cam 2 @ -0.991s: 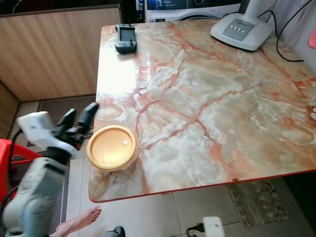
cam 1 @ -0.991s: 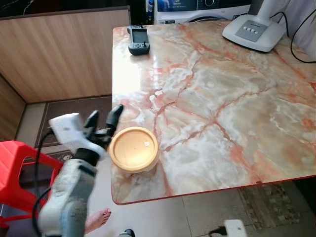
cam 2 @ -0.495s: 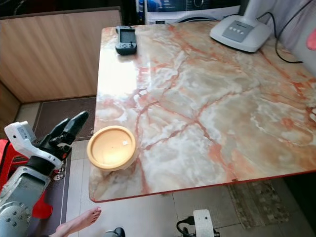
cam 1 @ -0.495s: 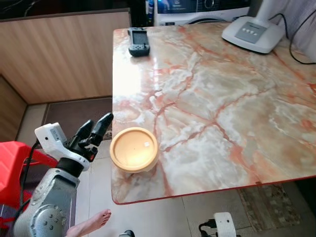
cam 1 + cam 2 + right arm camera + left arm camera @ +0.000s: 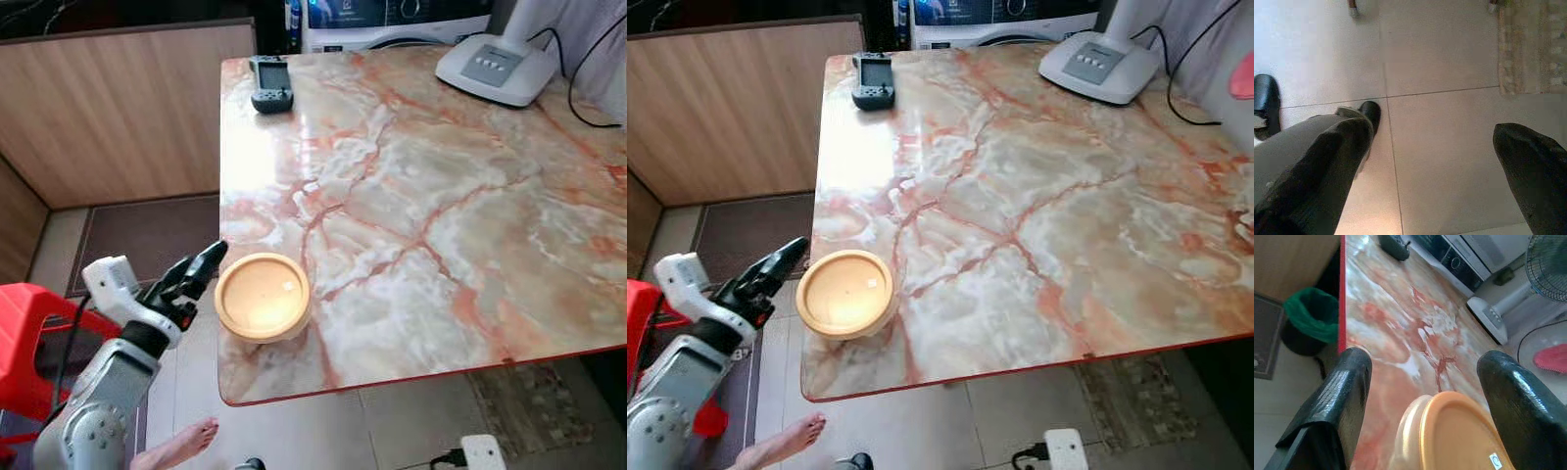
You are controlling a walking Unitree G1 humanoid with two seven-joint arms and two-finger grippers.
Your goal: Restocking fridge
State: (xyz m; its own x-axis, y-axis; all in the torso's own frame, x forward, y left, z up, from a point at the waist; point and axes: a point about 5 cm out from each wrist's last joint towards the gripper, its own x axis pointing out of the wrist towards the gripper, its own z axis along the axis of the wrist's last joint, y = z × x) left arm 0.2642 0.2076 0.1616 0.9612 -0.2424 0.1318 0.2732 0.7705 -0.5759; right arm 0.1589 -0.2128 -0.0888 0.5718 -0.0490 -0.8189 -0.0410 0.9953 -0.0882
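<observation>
So I'm at the marble table [image 5: 441,215], big slab with red veining. Everything else I'll place off that. Far corner of the table has a white fan base [image 5: 495,67], and the other far corner a black game controller [image 5: 271,82]. Off the table's near left side there's a red stool [image 5: 29,338] on the floor.

The thing I'm after is the tan lidded container [image 5: 263,296], sitting right at the table's near left corner, close to the edge. My left gripper [image 5: 1422,396] hovers just off that corner, fingers spread wide with the container lined up between them, not touching. Right gripper [image 5: 1437,161] hangs below the table pointing at floor tiles, fingers apart too.

My plan: ease in level so one finger goes over the top of the container's lid, then squeeze. Since it's so near the edge, I reckon any nudge sideways could tip it off.
</observation>
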